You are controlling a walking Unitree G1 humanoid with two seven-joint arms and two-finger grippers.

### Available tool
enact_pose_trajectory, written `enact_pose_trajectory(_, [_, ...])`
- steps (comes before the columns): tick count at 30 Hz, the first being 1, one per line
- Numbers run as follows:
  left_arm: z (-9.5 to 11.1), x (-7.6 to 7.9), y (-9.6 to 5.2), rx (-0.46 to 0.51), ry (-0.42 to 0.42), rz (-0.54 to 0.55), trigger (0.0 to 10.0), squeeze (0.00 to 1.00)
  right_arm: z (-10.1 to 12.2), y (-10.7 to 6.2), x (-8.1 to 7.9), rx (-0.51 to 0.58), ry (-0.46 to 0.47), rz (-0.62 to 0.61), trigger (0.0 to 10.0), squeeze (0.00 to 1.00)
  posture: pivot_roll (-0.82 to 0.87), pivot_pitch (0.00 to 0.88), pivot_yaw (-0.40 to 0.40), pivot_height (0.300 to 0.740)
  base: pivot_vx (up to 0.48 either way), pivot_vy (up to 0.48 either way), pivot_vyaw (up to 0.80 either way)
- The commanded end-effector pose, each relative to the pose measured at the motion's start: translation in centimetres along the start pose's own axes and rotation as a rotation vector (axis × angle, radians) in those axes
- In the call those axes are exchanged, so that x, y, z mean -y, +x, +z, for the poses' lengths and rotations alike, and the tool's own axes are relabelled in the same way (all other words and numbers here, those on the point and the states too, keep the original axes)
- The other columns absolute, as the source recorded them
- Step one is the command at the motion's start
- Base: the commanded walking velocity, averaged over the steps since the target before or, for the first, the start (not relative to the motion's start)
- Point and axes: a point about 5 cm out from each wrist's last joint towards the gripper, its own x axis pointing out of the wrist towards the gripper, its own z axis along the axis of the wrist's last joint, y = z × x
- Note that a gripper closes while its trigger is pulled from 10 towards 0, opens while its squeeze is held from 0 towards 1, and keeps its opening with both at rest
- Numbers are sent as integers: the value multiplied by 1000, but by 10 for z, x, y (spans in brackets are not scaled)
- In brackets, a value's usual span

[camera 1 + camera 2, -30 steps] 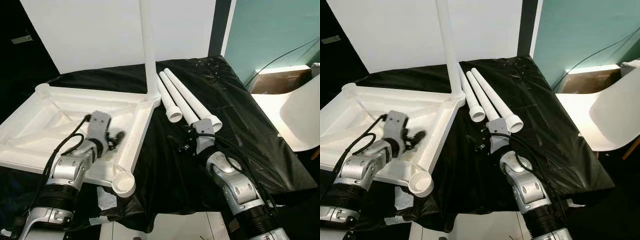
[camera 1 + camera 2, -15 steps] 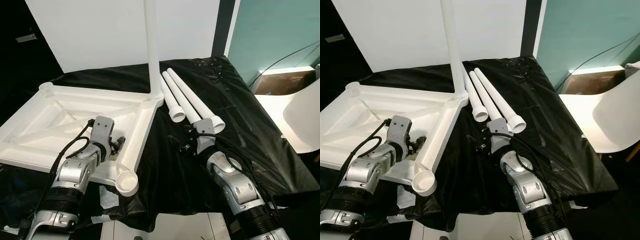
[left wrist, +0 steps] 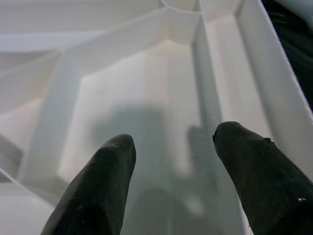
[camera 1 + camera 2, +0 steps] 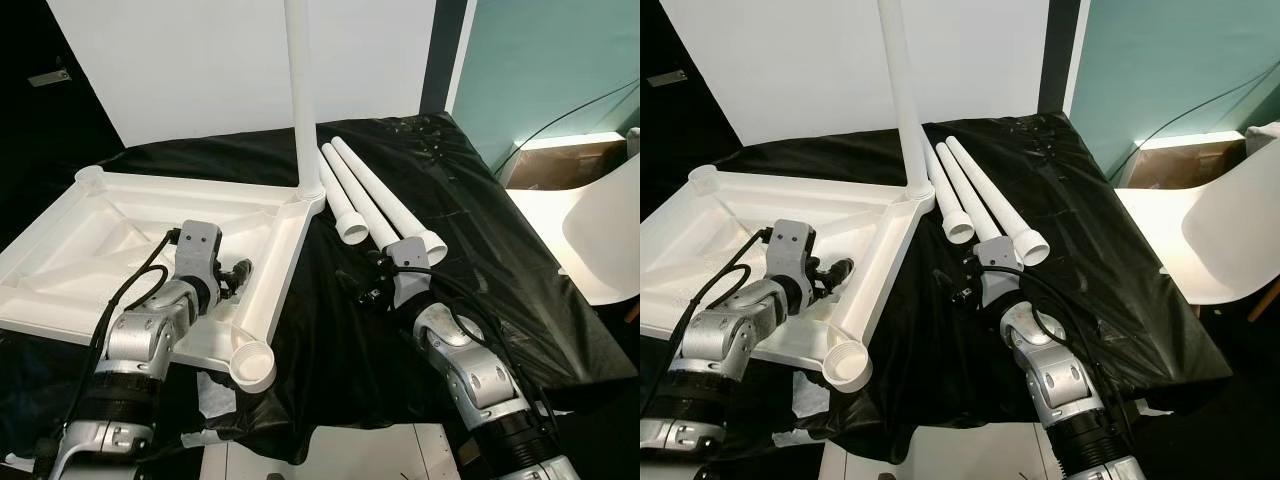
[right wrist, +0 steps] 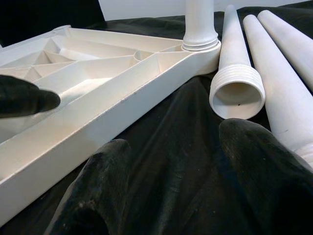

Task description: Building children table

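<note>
Head views: inverted white table panel point(image 4: 120, 225) lies ribbed side up on the black-covered tabletop point(image 4: 470, 230), presumably so that its corner sockets face upward for the legs; one fitted leg point(image 4: 300, 90) already stands upright in the far corner socket, while the near socket point(image 4: 252, 365) is empty. Three loose legs point(image 4: 375, 200) lie side by side just beside the panel, threaded ends toward the robot, within reach of the right gripper point(image 4: 372, 285), which hovers low over the cloth near their ends; the left gripper point(image 4: 238, 272) hovers over the panel by its right rail. A white chair point(image 4: 1230, 240) stands off the tabletop. Left wrist view: fingers point(image 3: 98, 186) spread apart, empty, above the panel's ribs. Right wrist view: fingers point(image 5: 93, 196) likewise parted and empty, aimed at the nearest leg's threaded mouth point(image 5: 237, 98), probably the next pick. No brand, label or writing is legible anywhere.
</note>
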Motion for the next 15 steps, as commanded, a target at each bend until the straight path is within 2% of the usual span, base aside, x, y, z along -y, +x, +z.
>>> enact_pose_trajectory(1, [-3,11,-2,-19,0,-167,10000,63,0,0,0,-1,2,0,10000,0,-27,0,56,740,0,0,0])
enact_pose_trajectory(2, [-3,13,-2,-18,-2,-178,10000,157,0,0,0,-1,1,0,10000,0,-27,0,56,740,0,0,0])
enact_pose_trajectory(5, [-3,15,-2,-18,-4,-188,10000,157,-1,0,0,-2,0,1,10000,0,-27,0,56,740,0,0,0])
enact_pose_trajectory(6, [-3,17,-3,-17,-6,-198,10000,376,-1,0,0,-2,0,0,10000,0,-28,0,57,740,0,0,0])
enact_pose_trajectory(11, [-10,24,0,-53,18,-215,10000,318,-1,0,1,-4,-2,-3,10000,0,-31,0,60,740,0,0,0])
enact_pose_trajectory(12, [-15,25,1,-82,49,-201,10000,82,-1,0,1,-3,-3,-4,10000,0,-34,0,61,740,0,0,0])
enact_pose_trajectory(13, [-15,25,1,-82,49,-201,10000,82,-1,0,1,-3,-3,-4,10000,0,-34,0,61,740,0,0,0])
enact_pose_trajectory(14, [-23,26,4,-131,82,-189,10000,0,-1,0,1,-3,-5,-5,10000,0,-36,0,64,740,0,0,0])
enact_pose_trajectory(15, [-23,26,4,-131,82,-189,10000,0,-1,0,1,-3,-5,-5,10000,0,-36,0,64,740,0,0,0])
